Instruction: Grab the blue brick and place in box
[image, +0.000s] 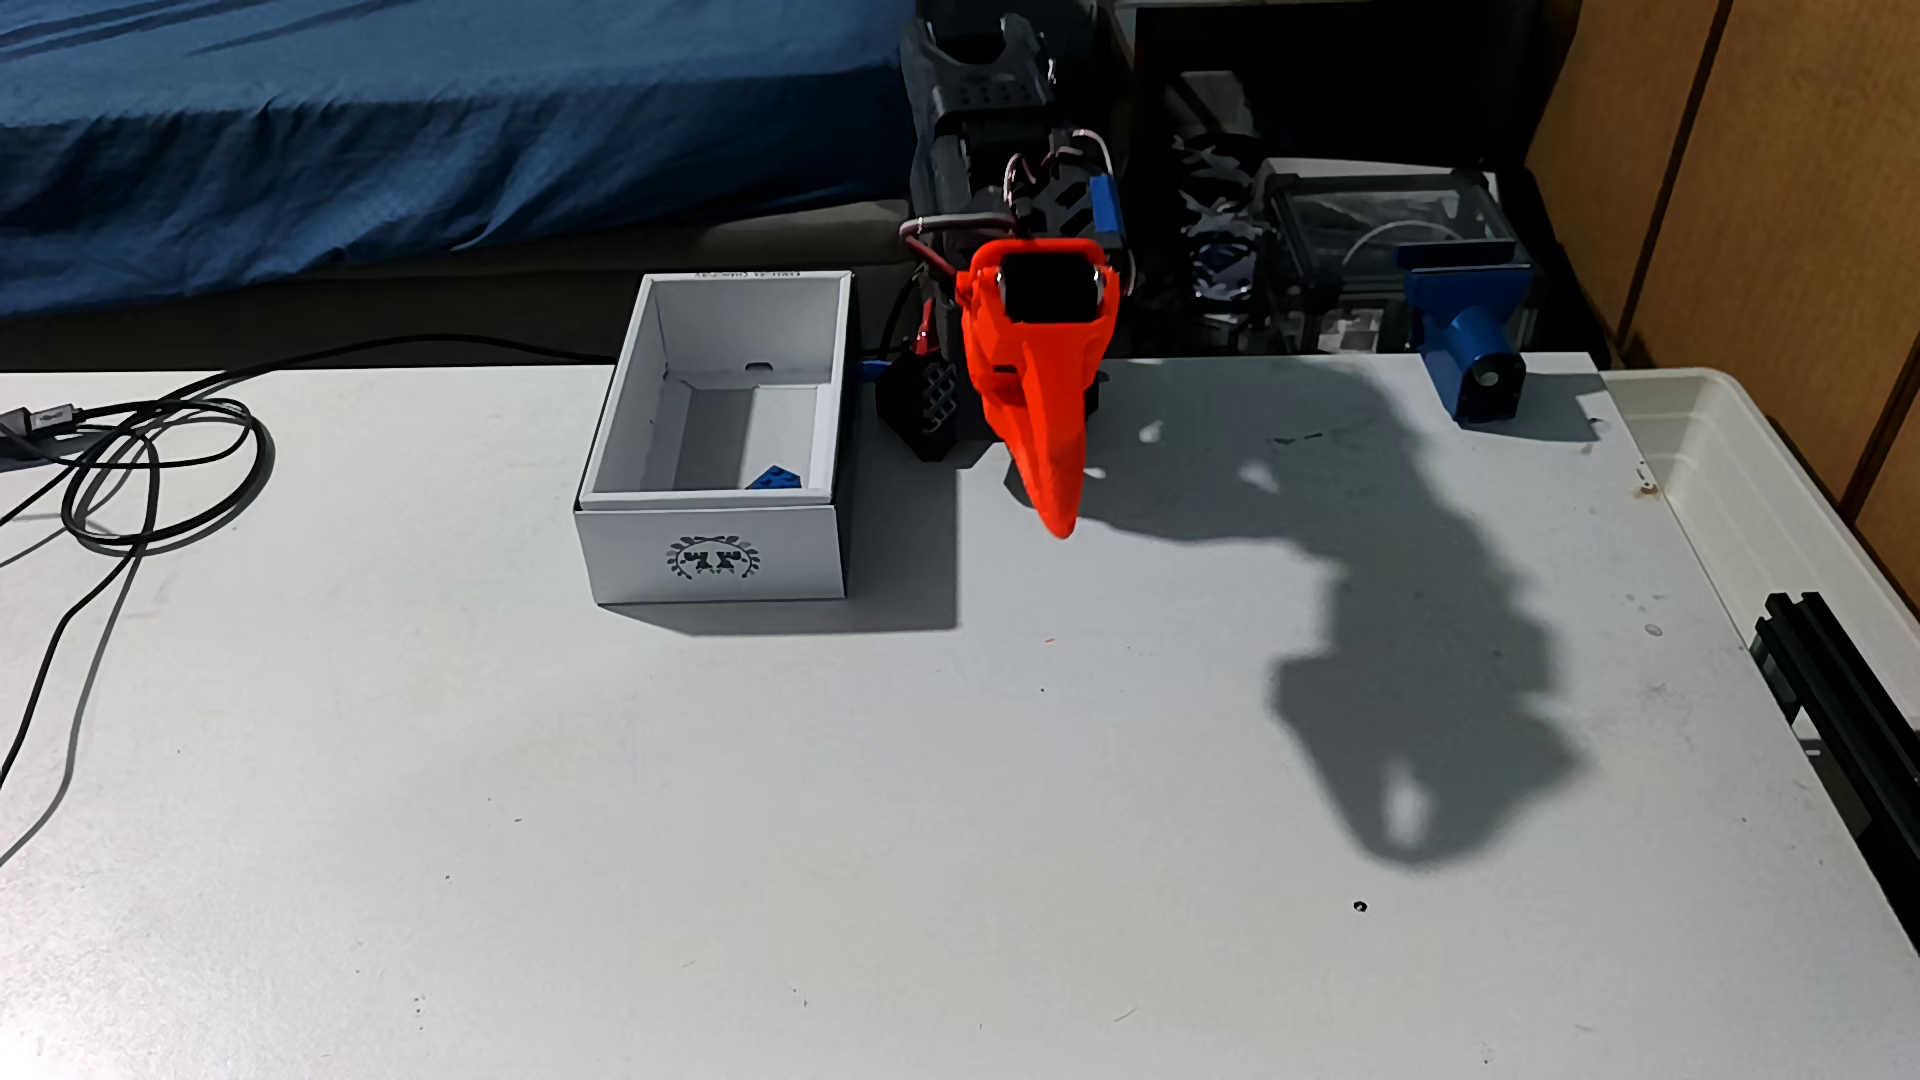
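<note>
So the blue brick (776, 479) is already sitting in the box (717, 556), tucked against its near wall, at the surface's (935, 831) far edge. The orange fingers (1058, 524) hang beside it, pressed together with nothing in them, so the drop looks done.

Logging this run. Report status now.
End effector shut, empty, hanging above the table right of the box. Blue brick inside box. Nothing obstructing.

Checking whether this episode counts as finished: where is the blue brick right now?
In the fixed view the blue brick lies inside the white box, on its floor against the near wall, right of centre. The orange gripper hangs to the box's right.
</note>
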